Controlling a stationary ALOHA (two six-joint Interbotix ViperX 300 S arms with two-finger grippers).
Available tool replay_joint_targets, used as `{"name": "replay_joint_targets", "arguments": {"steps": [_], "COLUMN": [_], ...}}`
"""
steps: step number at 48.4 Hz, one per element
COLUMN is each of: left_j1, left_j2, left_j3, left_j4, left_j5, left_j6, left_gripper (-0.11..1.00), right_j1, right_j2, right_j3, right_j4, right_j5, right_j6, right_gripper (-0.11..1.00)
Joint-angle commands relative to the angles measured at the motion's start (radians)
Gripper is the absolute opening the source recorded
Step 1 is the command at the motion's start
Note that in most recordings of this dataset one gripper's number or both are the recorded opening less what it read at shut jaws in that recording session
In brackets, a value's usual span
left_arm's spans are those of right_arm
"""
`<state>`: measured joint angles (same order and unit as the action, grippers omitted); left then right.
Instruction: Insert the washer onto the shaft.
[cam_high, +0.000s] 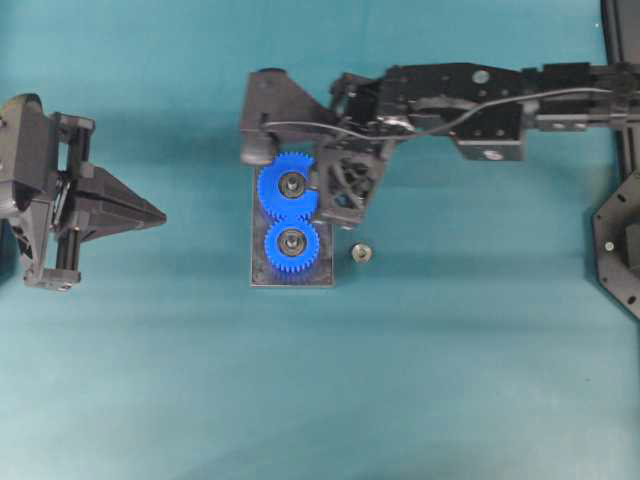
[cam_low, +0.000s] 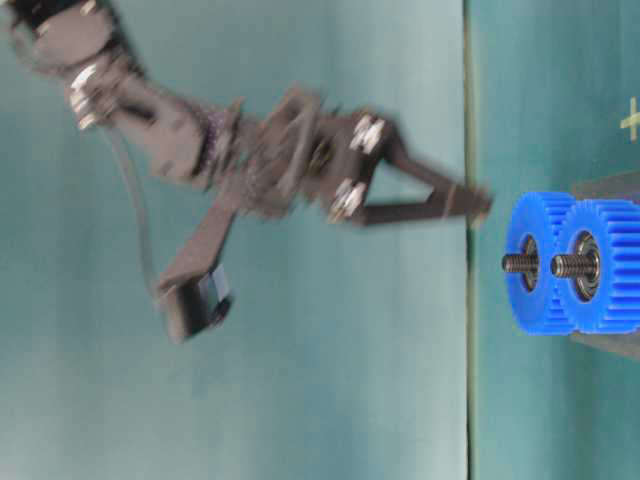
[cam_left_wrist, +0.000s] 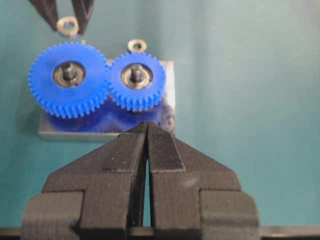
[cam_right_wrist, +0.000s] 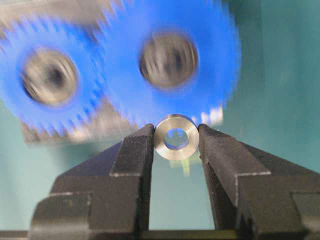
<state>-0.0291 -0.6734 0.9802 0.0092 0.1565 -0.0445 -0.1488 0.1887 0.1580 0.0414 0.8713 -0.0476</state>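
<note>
Right wrist view gives what the others blur: my right gripper (cam_right_wrist: 176, 136) pinches a steel washer (cam_right_wrist: 175, 136) by its rim between both fingertips, hole facing the camera, with the nearer blue gear (cam_right_wrist: 167, 60) and its shaft just beyond. From the left wrist view the same washer (cam_left_wrist: 67, 26) hangs between those fingertips past the far side of the large gear (cam_left_wrist: 68, 79), off its shaft (cam_left_wrist: 69, 72), not on it. That view also shows a second washer (cam_left_wrist: 137, 46) lying on the table (cam_left_wrist: 250, 100) behind the smaller gear (cam_left_wrist: 136, 81). My left gripper (cam_left_wrist: 146, 131) has its jaws pressed together with nothing in them, well back from the grey base plate (cam_left_wrist: 169, 95).

Overhead, my right arm's body covers the plate's far corner and part of one gear (cam_high: 287, 186), hiding the held washer; the loose washer (cam_high: 361, 252) sits just beside the plate (cam_high: 292, 280).

Table-level, both threaded shafts (cam_low: 518, 263) stand bare above the gears. Open table lies all round the plate.
</note>
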Motion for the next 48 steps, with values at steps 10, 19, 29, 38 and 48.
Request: {"name": "replay_joint_targets", "arguments": {"steps": [10, 19, 29, 38, 48], "left_j1": [-0.002, -0.003, -0.006, -0.005, -0.006], "left_j2": [-0.002, -0.006, -0.006, -0.008, -0.008], "left_j3": [-0.005, -0.005, 0.0, 0.003, 0.002], "left_j4": [0.003, 0.003, 0.003, 0.003, 0.003], "left_j5": [-0.009, -0.009, -0.009, -0.011, -0.011], "left_j6": [0.0, 0.0, 0.0, 0.0, -0.002], "left_gripper": [0.0, 0.0, 0.0, 0.0, 0.0], "right_j1": [0.012, 0.005, 0.003, 0.003, 0.003], "right_j2": [0.063, 0.091, 0.098, 0.109, 0.114], "right_j3": [-0.106, -0.126, -0.13, -0.13, -0.135], "right_j4": [-0.003, -0.003, -0.003, -0.002, -0.003], "right_j5": [0.038, 0.043, 0.041, 0.043, 0.043], "right_j6": [-0.046, -0.055, -0.055, -0.057, -0.055], "right_gripper": [0.32, 0.32, 0.32, 0.32, 0.32]}}
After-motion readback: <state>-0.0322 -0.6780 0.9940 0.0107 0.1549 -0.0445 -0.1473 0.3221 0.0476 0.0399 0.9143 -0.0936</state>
